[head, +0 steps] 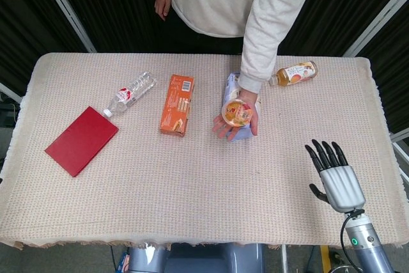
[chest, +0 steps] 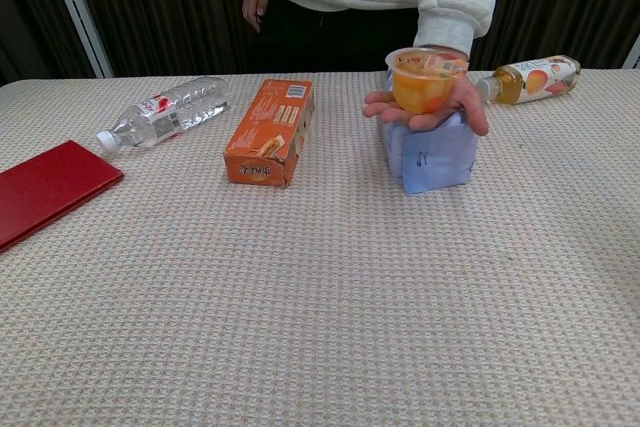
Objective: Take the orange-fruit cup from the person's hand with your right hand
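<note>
Head view, cup: the orange-fruit cup (head: 238, 112) sits on the person's hand (head: 235, 121), a little right of the frame centre, above the table (head: 204, 190).
Head view, right hand: the right hand (head: 337, 176) is in the lower right, fingers spread and holding nothing, well apart from the cup.
Head view, left hand: not visible.
Chest view, cup: the cup (chest: 425, 79) stands upright on the open palm (chest: 428, 107), upper right of centre; neither robot hand shows here.
Handling: probably light, with thin plastic walls and a film lid, so a hard squeeze may dent it. I would take it around the side wall, above the palm.
Around: a pale blue pack (chest: 431, 155) directly under the palm, an orange box (chest: 270, 131) left of it, a juice bottle (chest: 528, 78) at the right, a water bottle (chest: 165, 110) and a red book (chest: 48, 188) on the left.
Obstacles: the person's fingers and the blue pack leave little room below the cup.
</note>
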You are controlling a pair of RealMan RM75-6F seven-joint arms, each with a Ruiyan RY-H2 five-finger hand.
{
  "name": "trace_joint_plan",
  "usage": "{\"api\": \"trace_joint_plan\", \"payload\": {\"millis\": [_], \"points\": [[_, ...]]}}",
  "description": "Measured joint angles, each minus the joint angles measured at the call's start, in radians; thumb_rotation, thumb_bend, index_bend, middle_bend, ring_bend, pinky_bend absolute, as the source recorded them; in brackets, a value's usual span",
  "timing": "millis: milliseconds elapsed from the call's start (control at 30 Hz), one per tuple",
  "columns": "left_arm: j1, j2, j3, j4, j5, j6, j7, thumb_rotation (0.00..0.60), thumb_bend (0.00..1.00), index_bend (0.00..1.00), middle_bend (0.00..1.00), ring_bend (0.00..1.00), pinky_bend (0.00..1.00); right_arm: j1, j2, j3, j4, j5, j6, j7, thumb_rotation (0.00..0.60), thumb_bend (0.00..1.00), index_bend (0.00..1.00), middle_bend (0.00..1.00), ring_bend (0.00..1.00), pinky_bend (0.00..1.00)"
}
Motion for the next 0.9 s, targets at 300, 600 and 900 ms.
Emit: {"api": "trace_joint_plan", "payload": {"millis": [300, 600, 900], "points": [[0.002, 0.002, -0.001, -0.001, 0.003, 0.004, -0.003, 0.6, 0.15, 0.0, 0.0, 0.0, 0.0, 0.113, 0.026, 0.099, -0.181, 0.16, -0.14, -0.158, 0.6, 0.16, 0.1, 0.04, 0.0, 0.05], [0.0, -0.001, -0.003, 0.005, -0.01, -0.002, -0.005, 0.6, 0.15, 0.0, 0.0, 0.0, 0.0, 0.317, -0.005, 0.257, -0.268, 0.525, -0.265, -0.355, 0.6, 0.17, 0.17, 0.1, 0.02, 0.14], [-0.007, -0.005, -0.003, 0.007, -0.016, -0.015, 0.006, 0.6, 0.15, 0.0, 0.0, 0.0, 0.0, 0.538, -0.122, 0.361, -0.233, 0.856, -0.257, -0.534, 0.6, 0.18, 0.18, 0.11, 0.03, 0.14]]}}
